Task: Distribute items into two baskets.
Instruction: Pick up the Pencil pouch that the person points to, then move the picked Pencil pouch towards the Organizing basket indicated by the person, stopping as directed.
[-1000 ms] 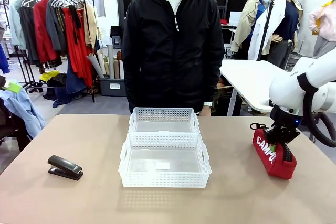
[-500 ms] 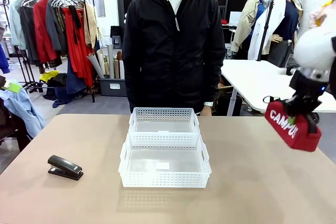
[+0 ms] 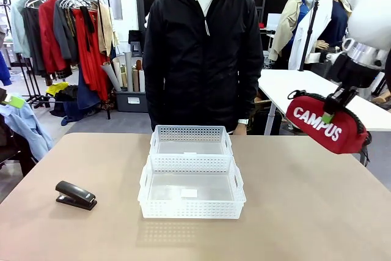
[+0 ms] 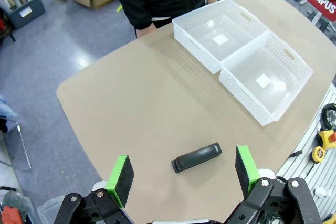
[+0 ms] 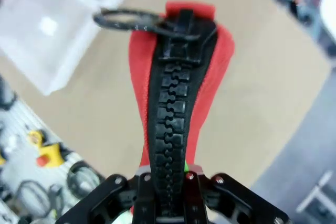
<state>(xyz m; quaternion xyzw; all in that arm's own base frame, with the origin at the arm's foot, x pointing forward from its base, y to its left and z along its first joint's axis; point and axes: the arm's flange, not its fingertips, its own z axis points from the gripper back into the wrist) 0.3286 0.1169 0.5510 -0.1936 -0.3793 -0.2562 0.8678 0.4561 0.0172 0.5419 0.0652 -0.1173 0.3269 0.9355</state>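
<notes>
1. The right gripper [image 3: 333, 109] is pinching the red pouch [image 3: 324, 128] by its zippered top. The pouch hangs under the gripper, clear of the counter [image 3: 305, 212].
2. The left gripper [image 4: 182, 170] is spread wide, with the black stapler [image 4: 197, 157] on the counter straight ahead, between its pads.
3. The near basket [image 3: 191, 210] and far basket [image 3: 191, 132] touch each other, well apart from both grippers.

One word reads clearly: "CAMPUS", in bold white capitals slanting across the side of the red zippered soft fabric pouch with black trim [image 3: 324, 128], up at the right.
</notes>
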